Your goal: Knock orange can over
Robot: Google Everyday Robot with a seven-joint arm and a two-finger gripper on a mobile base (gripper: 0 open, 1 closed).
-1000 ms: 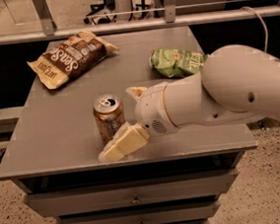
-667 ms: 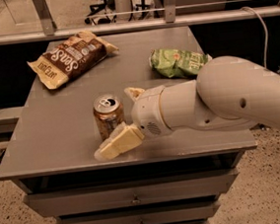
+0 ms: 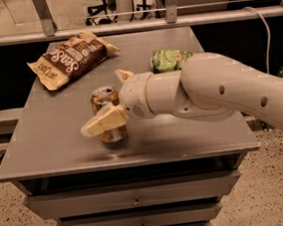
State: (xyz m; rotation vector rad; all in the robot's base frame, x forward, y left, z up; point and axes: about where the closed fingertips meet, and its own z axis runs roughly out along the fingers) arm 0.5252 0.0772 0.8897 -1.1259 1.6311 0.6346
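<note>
The orange can (image 3: 114, 133) is tipping back on the grey table (image 3: 44, 144), left of the middle and near the front. Its silver top with pull tab faces up. My gripper (image 3: 103, 102) is open and reaches in from the right at can height, with the can between its fingers. One pale finger (image 3: 104, 122) crosses in front of the can's middle and hides part of its body. The other finger (image 3: 124, 75) points up just behind and to the right of the can. The thick white arm (image 3: 214, 88) covers the table's right side.
A brown snack bag (image 3: 71, 56) lies at the back left of the table. A green snack bag (image 3: 169, 60) lies at the back right, partly behind the arm. Drawers (image 3: 135, 200) sit under the table top. A metal rail (image 3: 123, 26) runs behind the table.
The arm has moved left towards the can. The near finger, which was low and beside the can, now lies across its front. The can has tilted back.
</note>
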